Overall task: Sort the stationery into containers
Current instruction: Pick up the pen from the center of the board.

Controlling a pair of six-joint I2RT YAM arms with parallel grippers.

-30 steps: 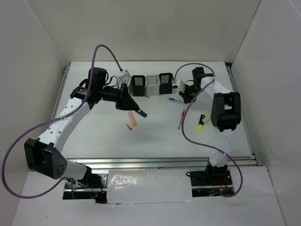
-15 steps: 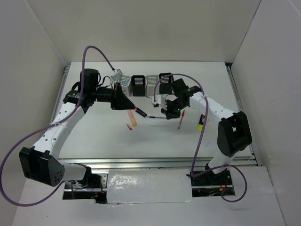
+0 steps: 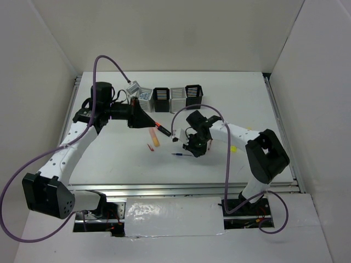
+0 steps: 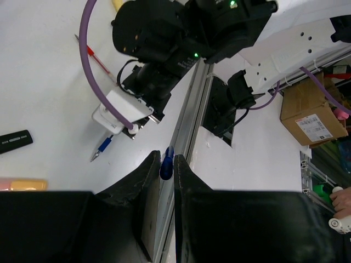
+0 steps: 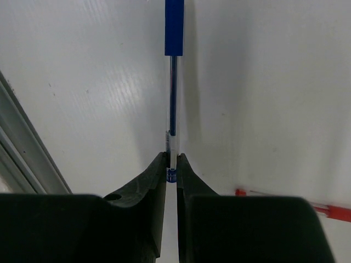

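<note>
- The row of cups (image 3: 178,94) stands at the far side of the bench (image 3: 120,164); you look to be at the carry step.
- Your right gripper (image 5: 171,159) is clenched on the end of the thin blue pen (image 5: 173,82), low at mid-bench. Next, you likely need to lift it and swing it over a cup.
- Your left gripper (image 4: 166,158) pinches a small blue piece (image 4: 166,167).
- The box label (image 4: 313,125) is too small to read.
</note>
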